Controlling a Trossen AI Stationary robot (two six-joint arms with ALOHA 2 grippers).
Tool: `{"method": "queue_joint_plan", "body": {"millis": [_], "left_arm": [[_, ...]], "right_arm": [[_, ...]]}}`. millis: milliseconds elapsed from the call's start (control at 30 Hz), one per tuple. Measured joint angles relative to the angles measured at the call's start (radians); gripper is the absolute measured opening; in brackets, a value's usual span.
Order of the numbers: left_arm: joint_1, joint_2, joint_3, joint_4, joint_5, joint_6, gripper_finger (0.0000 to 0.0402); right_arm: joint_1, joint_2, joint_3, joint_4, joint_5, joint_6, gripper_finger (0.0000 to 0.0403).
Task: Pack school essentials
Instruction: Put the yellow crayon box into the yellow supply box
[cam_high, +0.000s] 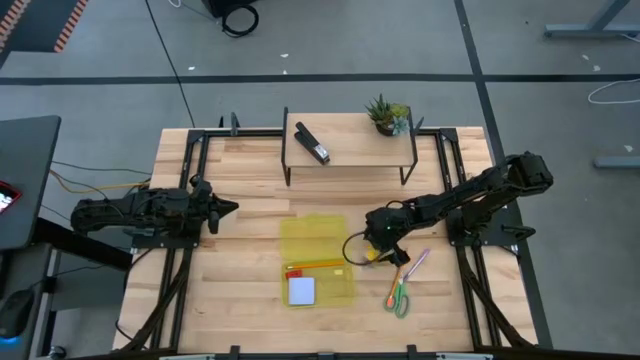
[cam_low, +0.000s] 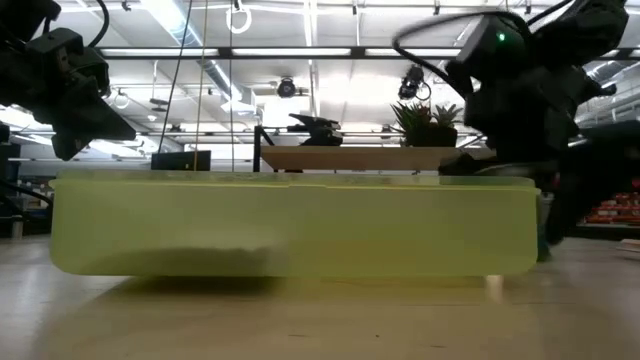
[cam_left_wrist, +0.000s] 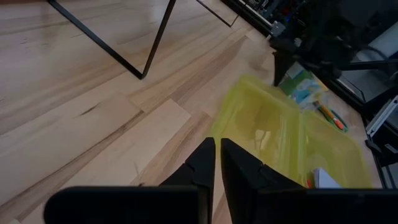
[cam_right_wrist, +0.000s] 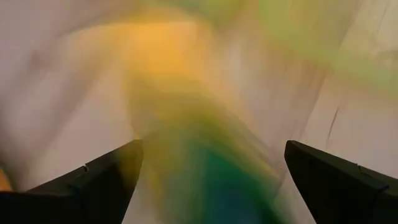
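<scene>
Fingers of my right gripper (cam_high: 377, 252) spread wide over the crayon box (cam_right_wrist: 205, 155), gripping nothing; my left gripper (cam_left_wrist: 216, 163) pinched closed, empty.

A: Setting reads as a robotics lab or workshop hall. Grey concrete floor (cam_high: 420, 40) with dark taped lines, loose cables (cam_high: 240, 18) trailing across it.

B: Agreed. Wooden table (cam_high: 250, 180) carries a black metal frame (cam_high: 440, 150), with two dark arms bolted to it. Hazard-striped edge (cam_high: 70, 22) at one corner of the floor.

A: Level view adds an open industrial ceiling: strip lights (cam_low: 300, 52), exposed beams, hanging gear. Shelving with red stock at far right (cam_low: 612, 212).

B: A dark desk with equipment (cam_high: 20, 180) stands beside the table. Nothing domestic.
</scene>
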Motion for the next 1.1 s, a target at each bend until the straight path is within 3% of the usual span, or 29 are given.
{"method": "queue_joint_plan", "body": {"millis": [233,1100], "left_arm": [[0.0,0.0,0.0,0.0,0.0,0.0,0.0028],[0.0,0.0,0.0,0.0,0.0,0.0,0.0038]], "right_arm": [[0.046,-0.002,0.002,-0.045,0.085,-0.003,0.04],[0.046,-0.003,0.004,-0.037,0.083,0.024,0.0399]]}}
